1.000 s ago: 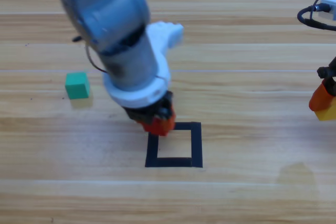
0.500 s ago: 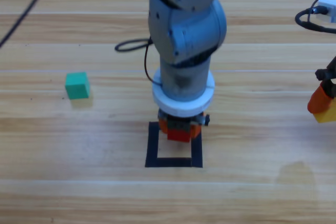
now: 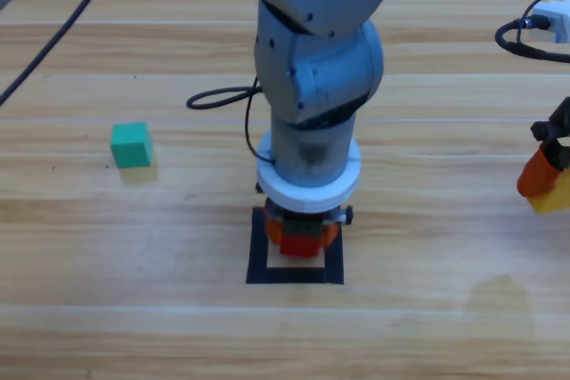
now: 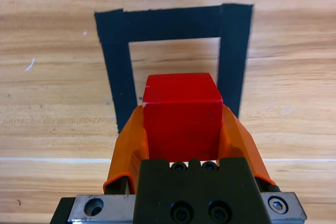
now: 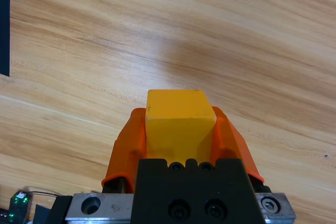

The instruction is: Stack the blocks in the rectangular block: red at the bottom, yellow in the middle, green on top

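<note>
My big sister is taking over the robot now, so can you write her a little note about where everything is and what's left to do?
Left gripper: shut on the red cube, over the black tape rectangle at mid-table; whether the cube touches the wood cannot be told.
Right gripper: shut on the yellow cube, waiting at the table's right edge.
Green cube: loose on the table, far left.
Done: red and yellow are picked up.
Left: release red inside the rectangle, put yellow on it, then green on top.
</note>
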You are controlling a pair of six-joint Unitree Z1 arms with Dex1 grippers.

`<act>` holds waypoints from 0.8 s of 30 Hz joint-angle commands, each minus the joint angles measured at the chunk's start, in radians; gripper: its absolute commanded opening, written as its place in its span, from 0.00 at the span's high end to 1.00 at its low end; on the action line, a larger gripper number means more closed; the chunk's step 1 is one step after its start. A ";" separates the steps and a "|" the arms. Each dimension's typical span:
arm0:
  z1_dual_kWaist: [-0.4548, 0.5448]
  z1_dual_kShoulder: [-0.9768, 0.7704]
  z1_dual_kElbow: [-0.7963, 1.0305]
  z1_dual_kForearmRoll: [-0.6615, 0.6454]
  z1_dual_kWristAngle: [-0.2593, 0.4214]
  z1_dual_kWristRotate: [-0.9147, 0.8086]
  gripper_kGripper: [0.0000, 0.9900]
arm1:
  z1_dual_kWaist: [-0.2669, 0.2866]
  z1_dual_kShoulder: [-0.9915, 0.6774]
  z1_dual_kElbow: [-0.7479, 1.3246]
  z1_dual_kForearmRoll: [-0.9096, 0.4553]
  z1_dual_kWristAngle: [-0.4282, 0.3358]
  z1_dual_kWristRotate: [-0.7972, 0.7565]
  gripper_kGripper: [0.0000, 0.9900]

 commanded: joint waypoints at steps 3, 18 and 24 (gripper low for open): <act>-0.018 -0.021 0.104 -0.065 -0.032 -0.020 0.96 | -0.014 0.057 0.006 -0.029 0.004 -0.006 0.66; -0.003 -0.041 0.158 -0.149 -0.043 -0.018 0.96 | -0.013 0.065 0.006 -0.032 0.000 -0.006 0.66; 0.002 -0.037 0.172 -0.174 -0.040 -0.018 0.96 | -0.013 0.063 0.008 -0.032 0.003 -0.003 0.66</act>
